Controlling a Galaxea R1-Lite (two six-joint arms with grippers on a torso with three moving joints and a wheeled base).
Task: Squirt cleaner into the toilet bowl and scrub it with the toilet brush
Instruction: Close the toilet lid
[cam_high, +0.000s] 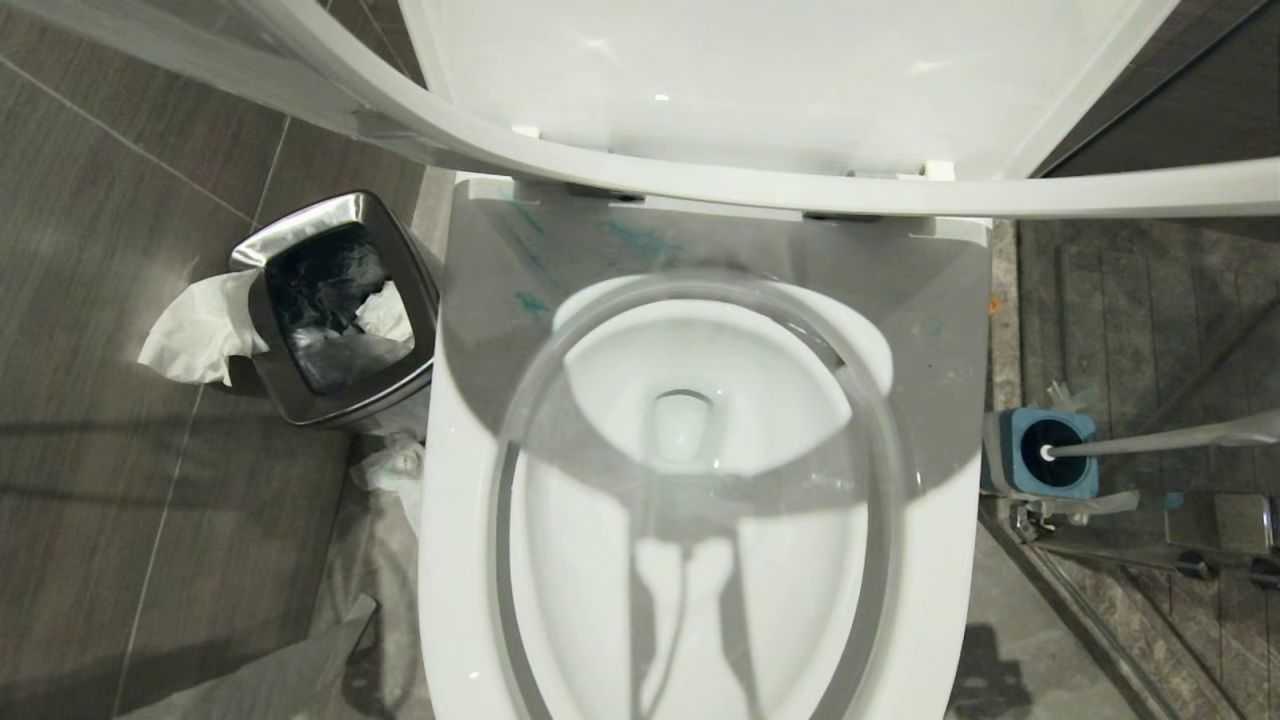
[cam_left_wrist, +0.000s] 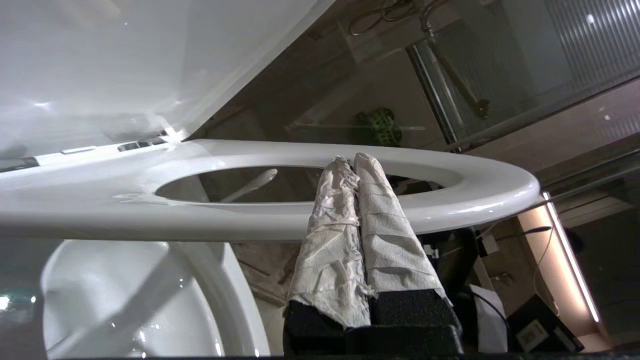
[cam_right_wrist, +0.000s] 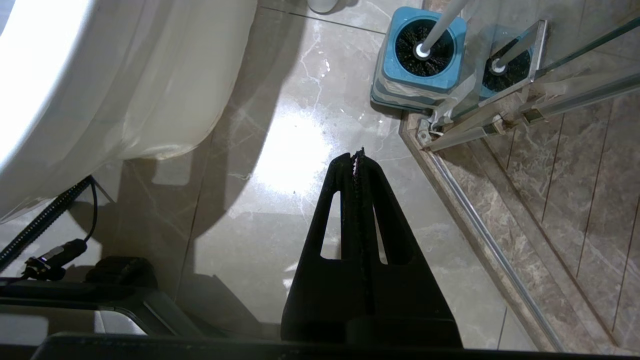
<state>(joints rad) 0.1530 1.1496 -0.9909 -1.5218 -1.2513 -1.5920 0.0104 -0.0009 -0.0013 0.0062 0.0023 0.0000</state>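
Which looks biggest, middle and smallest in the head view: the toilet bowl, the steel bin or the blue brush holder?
1. toilet bowl, biggest by far
2. steel bin
3. blue brush holder, smallest

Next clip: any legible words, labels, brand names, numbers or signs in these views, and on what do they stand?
None can be read.
Toilet bowl: no brand mark visible.
Blue brush holder: no print.
Steel bin: no label.
Small dark box on the floor: pale sticker, too small to read.
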